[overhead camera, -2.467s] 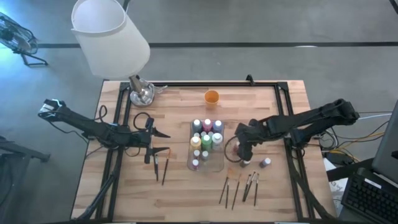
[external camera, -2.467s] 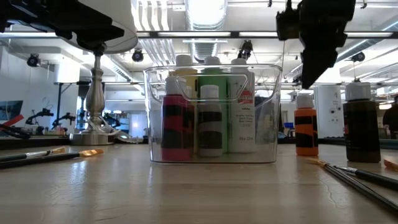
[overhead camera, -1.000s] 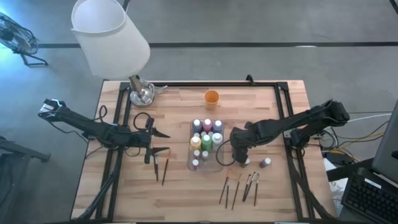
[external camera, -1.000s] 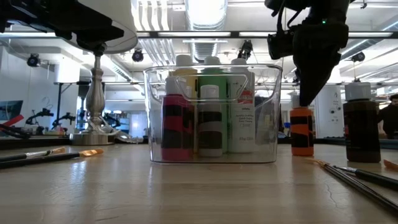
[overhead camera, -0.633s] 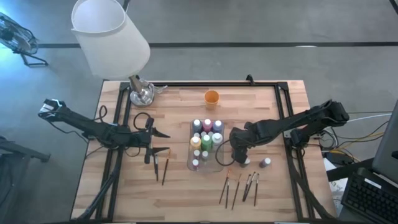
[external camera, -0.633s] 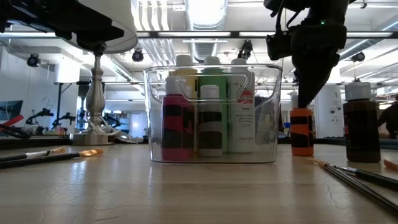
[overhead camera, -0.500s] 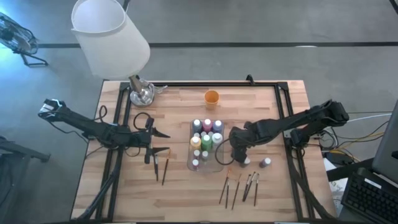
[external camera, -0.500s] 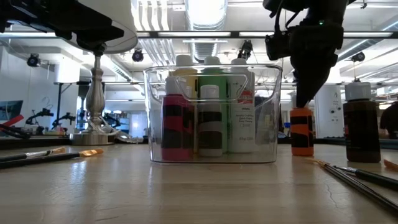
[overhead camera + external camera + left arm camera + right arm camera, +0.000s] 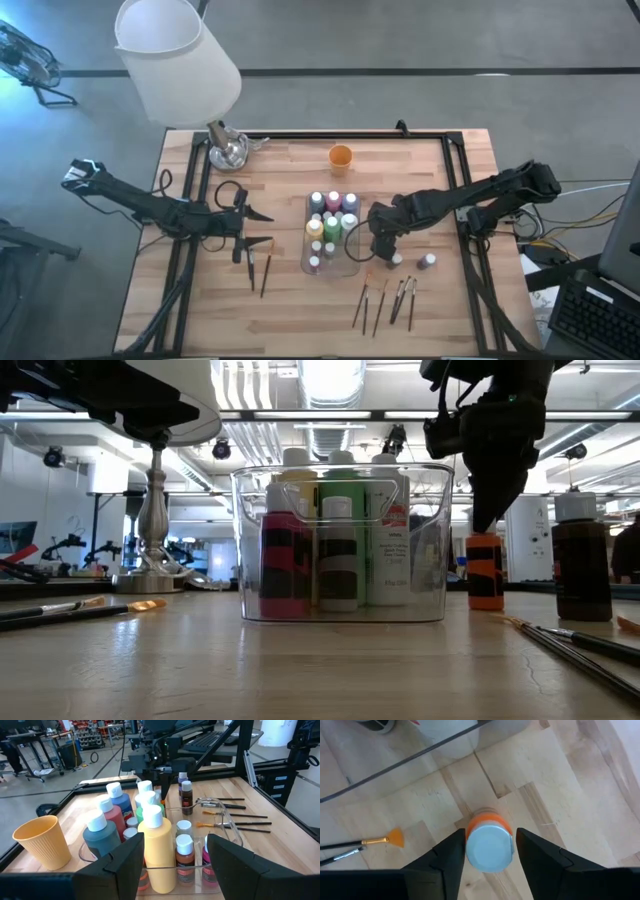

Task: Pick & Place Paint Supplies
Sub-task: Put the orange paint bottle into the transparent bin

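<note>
While open astride orange bottle [image 9: 489, 843], right pincer [image 9: 487, 851] beside tray edge [image 9: 357, 252]

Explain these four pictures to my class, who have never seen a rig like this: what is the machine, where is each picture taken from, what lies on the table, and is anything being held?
The machine is two dark robot arms at a wooden table, tidying paint supplies. One picture looks straight down, one looks level across the tabletop, and two come from cameras on the arms' wrists.

In the middle stands a clear plastic tray already holding several paint bottles. Behind it are a small orange cup and a lamp. Paintbrushes lie near the front edge, with two more by the left arm.

The right gripper is lowered around an orange paint bottle with a white cap; its fingers sit either side of the cap, but I cannot tell whether they are gripping it. A dark bottle stands nearby. The left gripper waits open, holding nothing.
</note>
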